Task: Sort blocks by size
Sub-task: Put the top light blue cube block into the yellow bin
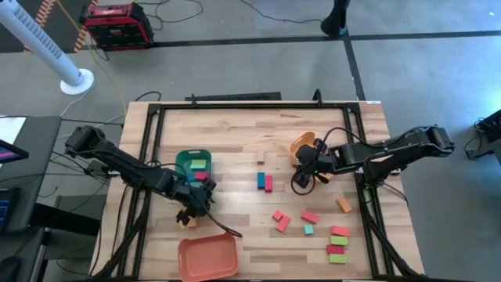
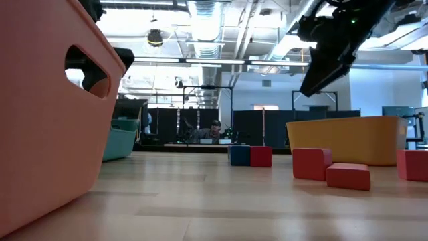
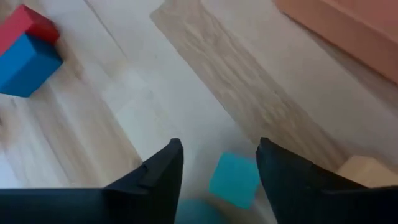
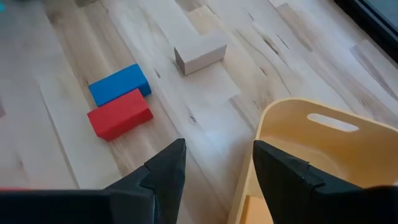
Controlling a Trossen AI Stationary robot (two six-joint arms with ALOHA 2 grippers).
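The blocks [image 1: 309, 223] mostly lie scattered on the near right part of the table [image 1: 258, 141], red, green and an orange one, with a blue and red pair [image 1: 264, 182] side by side at the middle. At the near edge sits the salmon tray [image 1: 208, 258], with nothing showing inside it. Just beyond it the left tool [image 1: 190, 213] hangs low, its fingers parted and empty above a small teal block [image 3: 234, 180]; I judge that it is about to take this block. To do this well, the block should be centred between the fingers and taken squarely, then carried to the tray for its size. Farther on, the green tray [image 1: 182, 160] holds a few blocks. On the far right, the right tool [image 1: 304, 166] waits at the rim of the yellow tray [image 1: 300, 143], fingers half apart and holding nothing. A pale wooden block [image 4: 200, 51] lies beyond.
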